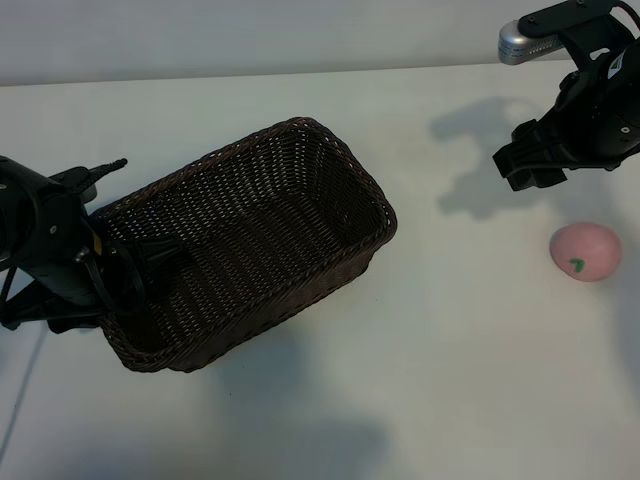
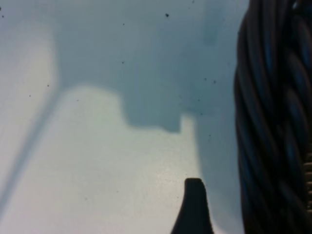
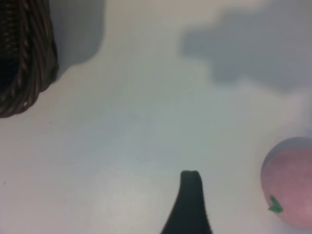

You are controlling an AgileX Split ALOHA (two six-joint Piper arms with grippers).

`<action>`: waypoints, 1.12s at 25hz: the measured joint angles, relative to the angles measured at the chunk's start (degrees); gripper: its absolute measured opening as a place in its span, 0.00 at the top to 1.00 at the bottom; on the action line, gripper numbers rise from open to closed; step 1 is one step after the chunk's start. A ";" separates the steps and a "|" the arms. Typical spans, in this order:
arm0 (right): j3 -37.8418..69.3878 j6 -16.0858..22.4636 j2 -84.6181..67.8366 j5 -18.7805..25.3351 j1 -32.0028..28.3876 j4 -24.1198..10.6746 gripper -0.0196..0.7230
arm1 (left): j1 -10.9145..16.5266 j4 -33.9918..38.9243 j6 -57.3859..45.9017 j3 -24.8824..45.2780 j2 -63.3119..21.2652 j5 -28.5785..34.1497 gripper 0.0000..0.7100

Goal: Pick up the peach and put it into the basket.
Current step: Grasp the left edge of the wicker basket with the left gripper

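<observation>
The peach (image 1: pixel 585 251) lies on the white table (image 1: pixel 450 380) near the right edge of the exterior view, a small round pale-pink fruit with its tiny green leaf mark turned toward the camera; nothing touches it. In the right wrist view the peach (image 3: pixel 288 187) shows partly, with the leaf mark low on its side. Just above it in the exterior view hangs the right gripper (image 1: pixel 532 166), pointing steeply down, apart from the fruit and holding nothing, its jaws standing wide (only one dark fingertip (image 3: pixel 190 195) shows in its own wrist view, over bare table). Well apart to the left sits the basket (image 1: pixel 250 240), a large dark-brown wicker one with sloping sides and a braided rim, lying at a slant across the middle of the table with nothing inside it; one rounded corner of the basket (image 3: pixel 24 58) appears in the right wrist view. At the basket's near left end is the left gripper (image 1: pixel 135 275), low and tilted down, its jaws also wide and seemingly astride the rim there. Its wrist view shows one fingertip (image 2: pixel 193 204) over the table just beside the braided rim (image 2: pixel 273 122).
</observation>
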 joint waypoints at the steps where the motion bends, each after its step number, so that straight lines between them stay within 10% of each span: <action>1: 0.00 0.00 0.00 0.00 0.00 0.00 0.19 | 0.04 0.00 0.00 0.00 0.06 -0.18 0.19; 21: 0.00 -0.05 0.00 0.00 0.00 0.00 0.19 | 0.06 -0.05 -0.04 0.00 0.84 -2.31 0.64; 28: 0.00 -0.05 0.00 0.05 0.00 0.00 0.19 | 0.06 -0.05 -0.07 0.00 0.84 -2.80 0.64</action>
